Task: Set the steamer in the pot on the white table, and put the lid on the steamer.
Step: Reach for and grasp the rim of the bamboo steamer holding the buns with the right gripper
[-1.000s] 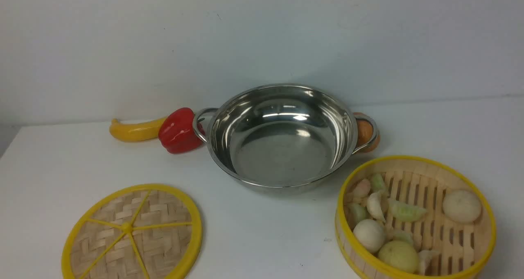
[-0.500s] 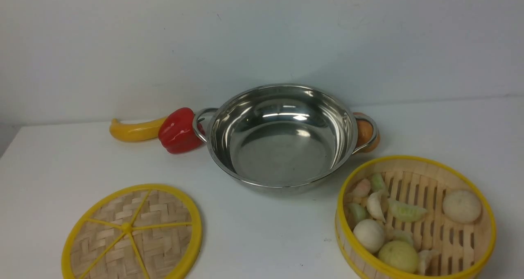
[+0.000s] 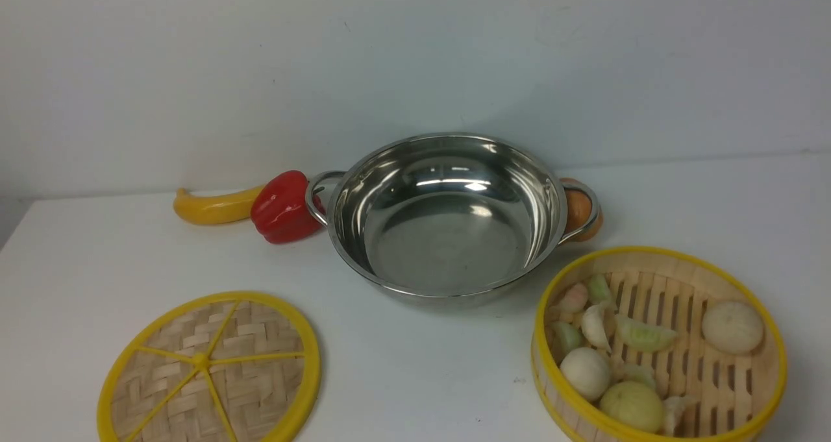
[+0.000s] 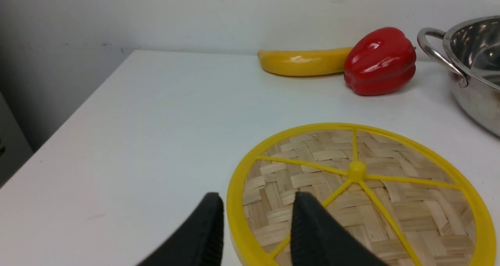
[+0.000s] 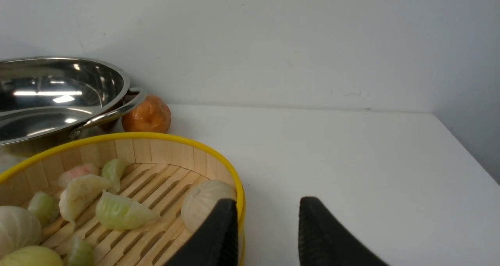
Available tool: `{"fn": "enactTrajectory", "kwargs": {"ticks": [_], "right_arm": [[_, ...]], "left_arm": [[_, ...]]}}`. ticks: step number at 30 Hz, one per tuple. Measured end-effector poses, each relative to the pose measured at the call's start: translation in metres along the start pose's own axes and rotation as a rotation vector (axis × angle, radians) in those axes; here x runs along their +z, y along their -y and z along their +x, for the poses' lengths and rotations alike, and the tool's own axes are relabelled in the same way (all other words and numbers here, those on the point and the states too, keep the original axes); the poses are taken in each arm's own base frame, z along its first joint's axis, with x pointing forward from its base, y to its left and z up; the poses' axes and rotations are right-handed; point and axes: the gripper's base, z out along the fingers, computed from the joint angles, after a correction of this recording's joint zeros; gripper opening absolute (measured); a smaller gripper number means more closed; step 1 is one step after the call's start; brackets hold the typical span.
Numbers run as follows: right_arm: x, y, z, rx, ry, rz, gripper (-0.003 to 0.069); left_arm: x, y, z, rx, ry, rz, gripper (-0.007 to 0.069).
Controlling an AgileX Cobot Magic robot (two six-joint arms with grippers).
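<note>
Front left on the white table (image 3: 415, 377) lies the lid (image 3: 209, 368); only the left wrist view shows the left gripper (image 4: 258, 195), jaws parted well above the lid. The pot (image 3: 446, 234) stands farther back, mid-table. Front right sits the steamer (image 3: 649, 263); the right wrist view alone shows the right gripper (image 5: 269, 200), parted in the air above the table.

Left pincer (image 4: 258, 199), right pincer (image 5: 269, 201), both agape.

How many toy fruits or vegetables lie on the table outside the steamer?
3. A yellow banana lies left of the pot, a red pepper beside its left handle, and an orange fruit behind its right handle, partly hidden. More could hide behind the pot.
</note>
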Motion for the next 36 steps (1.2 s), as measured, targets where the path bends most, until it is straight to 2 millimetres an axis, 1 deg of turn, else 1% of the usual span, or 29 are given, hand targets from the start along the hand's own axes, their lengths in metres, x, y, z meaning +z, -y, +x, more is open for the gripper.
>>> {"fn": "enactTrajectory", "kwargs": {"ticks": [2,3,5,6,7,8,9,10,11,12,13,15,18,20,24,25,26,27,29,31,32,34,35,36], "right_arm": [[0.000,0.000,0.000,0.000,0.000,0.000,0.0243],[0.000,0.000,0.000,0.000,0.000,0.000,0.0243],[0.000,0.000,-0.001,0.024,0.008,-0.002,0.0243],[0.000,-0.001,-0.002,0.080,0.024,-0.008,0.0243],[0.000,-0.001,-0.003,0.094,0.027,-0.009,0.0243],[0.000,-0.002,-0.005,0.226,0.051,-0.024,0.0243],[0.000,-0.002,-0.006,0.305,0.060,-0.033,0.0243],[0.000,-0.003,-0.007,0.421,0.069,-0.048,0.0243],[0.000,-0.003,-0.007,0.427,0.069,-0.049,0.0243],[-0.001,-0.004,-0.009,0.609,0.081,-0.072,0.0243],[-0.001,-0.004,-0.009,0.678,0.084,-0.081,0.0243],[-0.001,-0.004,-0.011,0.782,0.098,-0.092,0.0243],[-0.001,0.000,-0.016,0.878,0.166,-0.082,0.0243],[-0.002,0.002,-0.019,0.923,0.208,-0.071,0.0243],[-0.002,0.005,-0.021,0.979,0.236,-0.066,0.0243],[-0.003,0.006,-0.023,1.005,0.255,-0.063,0.0243],[-0.003,0.006,-0.023,1.007,0.258,-0.064,0.0243],[-0.007,0.006,-0.034,0.984,0.284,-0.081,0.0243],[-0.016,0.005,-0.060,0.886,0.329,-0.112,0.0243],[-0.019,0.002,-0.081,0.819,0.316,-0.138,0.0243],[-0.018,-0.001,-0.092,0.786,0.273,-0.157,0.0243],[-0.007,-0.008,-0.107,0.730,0.120,-0.189,0.0243],[0.005,-0.011,-0.112,0.696,-0.008,-0.198,0.0243],[0.011,-0.014,-0.111,0.676,-0.086,-0.207,0.0243]], "left_arm": [[0.000,0.001,0.000,-0.027,0.006,0.008,0.0241],[0.000,0.002,-0.002,-0.077,0.019,0.024,0.0241],[-0.001,0.007,-0.008,-0.284,0.076,0.090,0.0241],[-0.001,0.009,-0.012,-0.402,0.109,0.126,0.0241],[-0.001,0.010,-0.013,-0.427,0.116,0.133,0.0241],[-0.003,0.011,-0.019,-0.618,0.166,0.188,0.0241],[-0.004,0.012,-0.023,-0.731,0.195,0.220,0.0241],[-0.005,0.012,-0.026,-0.801,0.221,0.241,0.0241],[-0.005,0.012,-0.026,-0.810,0.220,0.242,0.0241],[-0.007,0.011,-0.032,-0.891,0.281,0.277,0.0241],[-0.007,0.011,-0.034,-0.905,0.302,0.286,0.0241],[-0.009,0.010,-0.037,-0.909,0.340,0.299,0.0241],[-0.011,0.009,-0.042,-0.888,0.396,0.312,0.0242],[-0.012,0.009,-0.044,-0.877,0.431,0.320,0.0242],[-0.014,0.008,-0.047,-0.881,0.472,0.335,0.0242],[-0.016,0.008,-0.051,-0.869,0.519,0.353,0.0242],[-0.017,0.008,-0.052,-0.864,0.525,0.354,0.0242],[-0.020,0.009,-0.058,-0.811,0.556,0.369,0.0242],[-0.025,0.013,-0.073,-0.707,0.549,0.365,0.0242],[-0.026,0.015,-0.089,-0.626,0.468,0.319,0.0242],[-0.024,0.015,-0.095,-0.585,0.407,0.280,0.0242],[-0.015,0.013,-0.105,-0.503,0.210,0.153,0.0242],[-0.008,0.011,-0.108,-0.460,0.075,0.067,0.0242],[-0.004,0.009,-0.110,-0.428,-0.015,0.012,0.0242]]}}
